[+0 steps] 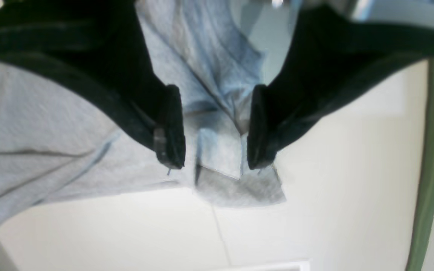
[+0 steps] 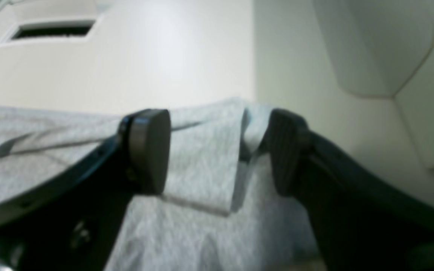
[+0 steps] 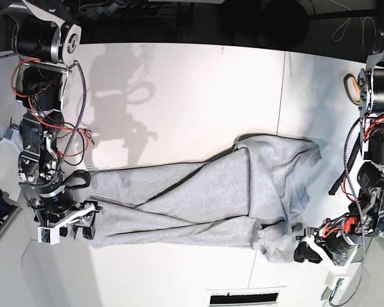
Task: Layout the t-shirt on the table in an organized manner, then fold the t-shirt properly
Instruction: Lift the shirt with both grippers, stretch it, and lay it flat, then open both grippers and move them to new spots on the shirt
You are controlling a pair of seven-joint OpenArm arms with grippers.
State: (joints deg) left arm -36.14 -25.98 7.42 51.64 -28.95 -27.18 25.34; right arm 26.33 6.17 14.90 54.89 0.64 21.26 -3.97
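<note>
Here the t-shirt (image 3: 205,198) lies stretched but bunched across the table (image 3: 179,83), its collar end crumpled toward the left gripper (image 1: 214,130) and its opposite end at the right gripper (image 2: 217,150). Both grippers' jaws stand spread, cloth between them unpinched. Closing now risks catching doubled layers, likely dragging folds rather than flattening the shirt.
</note>
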